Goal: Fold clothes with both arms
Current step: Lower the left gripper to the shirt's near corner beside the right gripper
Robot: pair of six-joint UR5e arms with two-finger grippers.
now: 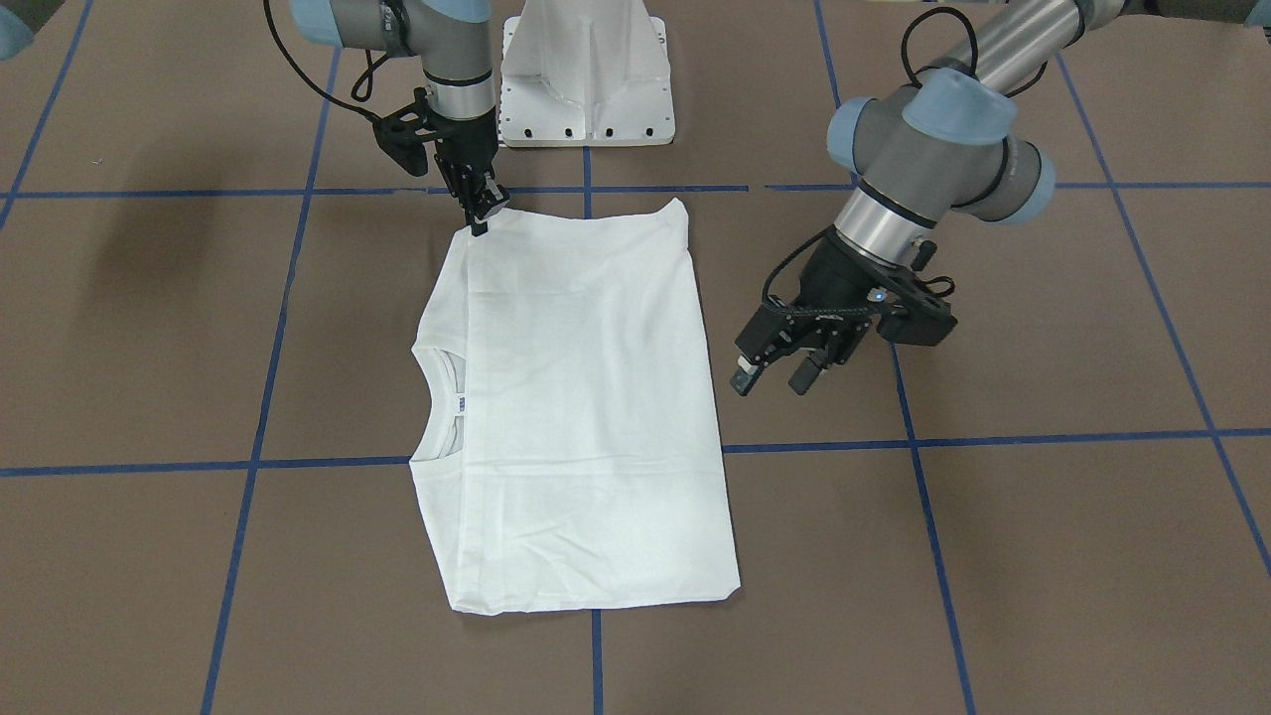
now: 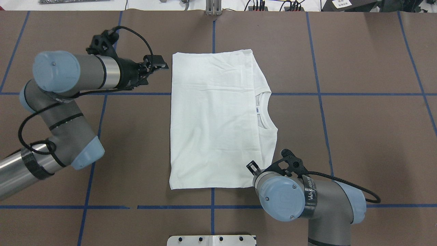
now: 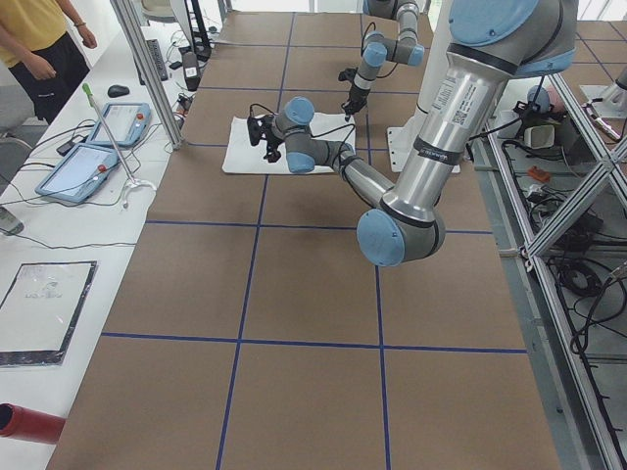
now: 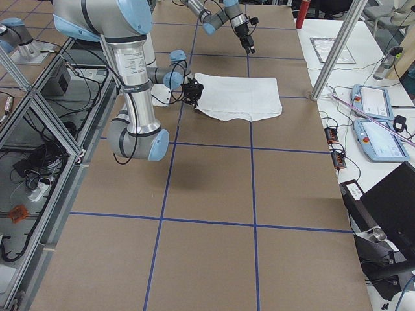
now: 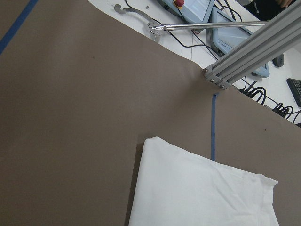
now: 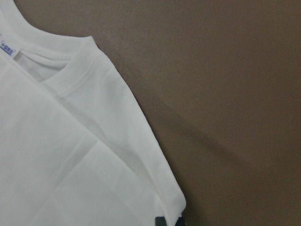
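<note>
The white T-shirt (image 1: 586,397) lies flat on the brown table, folded into a rectangle with its collar and small blue neck label (image 1: 461,403) at one long edge. It also shows in the overhead view (image 2: 215,119). My right gripper (image 1: 484,220) points down at the shirt's corner nearest the robot, and its fingers are together on the cloth. The right wrist view shows that corner (image 6: 174,202) with a dark fingertip just below it. My left gripper (image 1: 775,379) is open and empty, and hovers beside the shirt's opposite long edge. Printed text shows on the neck label and on my arms.
The white plastic stand base (image 1: 586,79) stands at the robot's edge of the table, just behind the shirt. Blue tape lines (image 1: 993,437) grid the table. An aluminium post (image 5: 254,52) and control tablets (image 3: 93,147) stand beyond the far edge, with an operator (image 3: 39,49) nearby.
</note>
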